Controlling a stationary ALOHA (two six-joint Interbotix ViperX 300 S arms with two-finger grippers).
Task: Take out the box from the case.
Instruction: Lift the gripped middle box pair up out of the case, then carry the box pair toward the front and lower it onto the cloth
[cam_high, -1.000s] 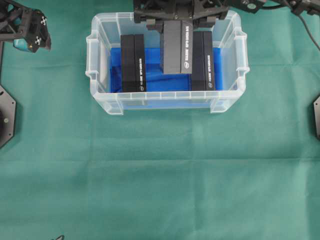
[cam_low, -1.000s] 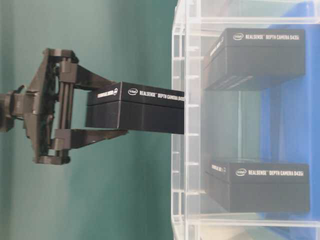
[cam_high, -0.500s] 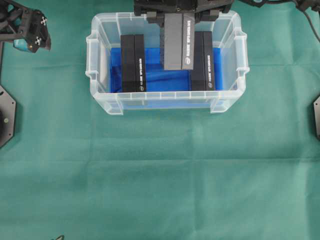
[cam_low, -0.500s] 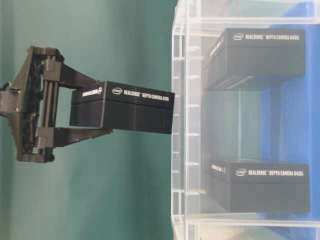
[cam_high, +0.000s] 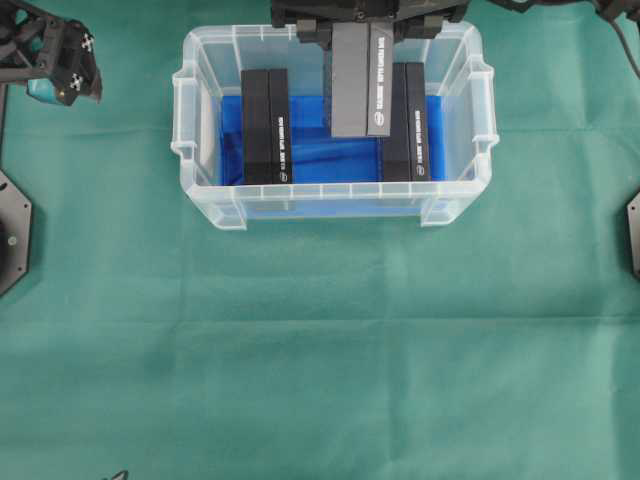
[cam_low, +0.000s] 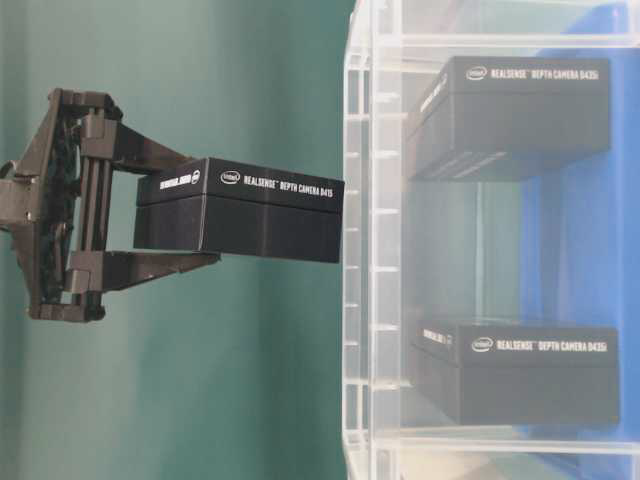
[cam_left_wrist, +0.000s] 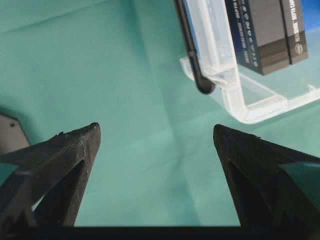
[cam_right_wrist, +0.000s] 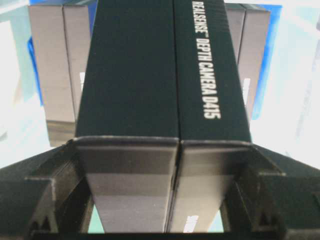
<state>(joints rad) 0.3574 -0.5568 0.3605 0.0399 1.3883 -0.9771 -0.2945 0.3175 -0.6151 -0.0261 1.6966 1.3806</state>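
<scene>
Box clamped in right gripper, raised clear of case.
Item: black carton, white "RealSense Depth Camera" lettering, one end pinched between the two right fingers, which press its opposite long faces; remainder juts away from the gripper toward the case. Location, overhead view: over the case's 12 o'clock wall, between centre and the 3 o'clock side. Table-level view: box's free end just short of the case rim, apart from it. Case contents: two like boxes standing on blue lining, one toward 9 o'clock, one toward 3 o'clock. Left gripper: jaws spread wide, nothing between, above green cloth off the case's 10 o'clock corner.
</scene>
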